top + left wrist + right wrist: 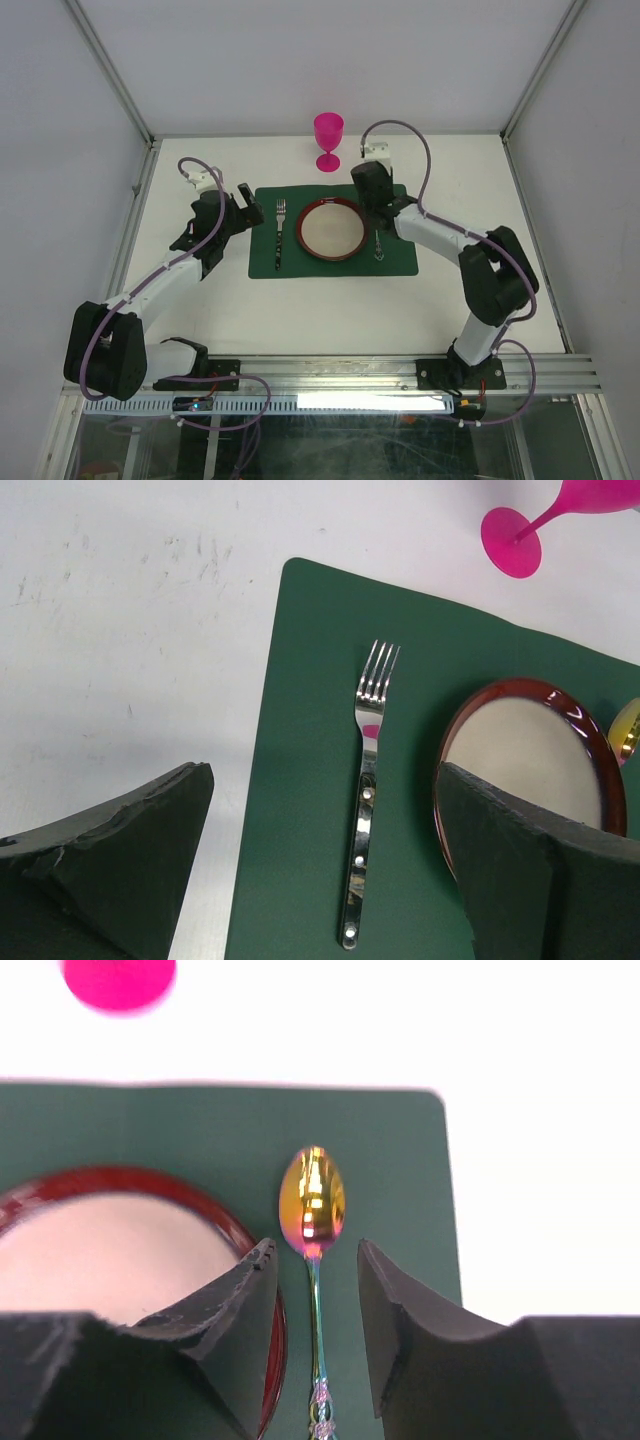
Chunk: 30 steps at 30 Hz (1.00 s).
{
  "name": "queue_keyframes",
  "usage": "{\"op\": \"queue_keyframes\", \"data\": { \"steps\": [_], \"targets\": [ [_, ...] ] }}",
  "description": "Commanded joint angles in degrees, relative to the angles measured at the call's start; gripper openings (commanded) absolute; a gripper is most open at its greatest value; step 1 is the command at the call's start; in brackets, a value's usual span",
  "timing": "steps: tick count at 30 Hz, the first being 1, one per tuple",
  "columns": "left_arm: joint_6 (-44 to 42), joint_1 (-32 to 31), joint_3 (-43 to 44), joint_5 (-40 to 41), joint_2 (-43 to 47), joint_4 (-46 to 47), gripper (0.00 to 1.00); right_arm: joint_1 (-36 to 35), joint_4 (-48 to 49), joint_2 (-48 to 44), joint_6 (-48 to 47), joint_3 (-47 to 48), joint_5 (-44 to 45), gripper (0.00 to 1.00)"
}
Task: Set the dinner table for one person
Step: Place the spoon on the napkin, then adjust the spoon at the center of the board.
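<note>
**Place setting laid mid-table, both grippers over the mat**

Dinner table (200, 300): white matte top with aluminium rails at the edges, filling the enclosure floor beyond the arm bases. Long axis seemingly left to right in the top view, along the near rail; foreshortening makes this uncertain. Set square to the camera.

Dark green placemat (330, 268): flat at the middle of the table, long axis left to right, parallel to the near rail.

Red-rimmed plate (331, 229): cream centre, lying centred on the mat.

Left gripper (322, 780): jaws spread wide, nothing between them, hovering over the mat's left edge with the fork below.

Right gripper (315, 1252): jaws apart, open above the spoon, fingers well clear of it. No grip on it.

Pink goblet (328, 140): upright on bare table just past the mat's far edge, apart from the mat.

Fork (279, 235): on the mat left of the plate, long axis near to far, tines toward the far edge.

Iridescent spoon (312, 1210): on the mat right of the plate, parallel to the fork, bowl toward the far edge.
</note>
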<state>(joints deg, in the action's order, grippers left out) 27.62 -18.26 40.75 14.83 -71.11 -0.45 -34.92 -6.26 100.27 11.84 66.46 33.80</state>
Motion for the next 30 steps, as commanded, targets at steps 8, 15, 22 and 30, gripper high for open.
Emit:
{"op": "queue_keyframes", "data": {
  "steps": [8,15,22,30],
  "targets": [
    [0.1,0.6,2.5,-0.9,2.1,2.5,0.99,0.4,-0.2,-4.1,-11.6,14.7,1.2,0.52],
    [-0.3,0.6,2.9,-0.2,2.9,1.5,0.99,1.4,-2.4,6.3,-16.4,28.8,-1.3,0.52],
    [-0.9,0.6,2.3,0.9,3.2,1.3,0.99,3.0,-2.6,11.0,-17.5,33.1,-1.3,0.52],
    [-1.0,0.6,1.8,1.5,3.0,1.2,0.99,6.0,-2.2,13.8,-16.2,33.4,-4.6,0.52]
  ]
}}
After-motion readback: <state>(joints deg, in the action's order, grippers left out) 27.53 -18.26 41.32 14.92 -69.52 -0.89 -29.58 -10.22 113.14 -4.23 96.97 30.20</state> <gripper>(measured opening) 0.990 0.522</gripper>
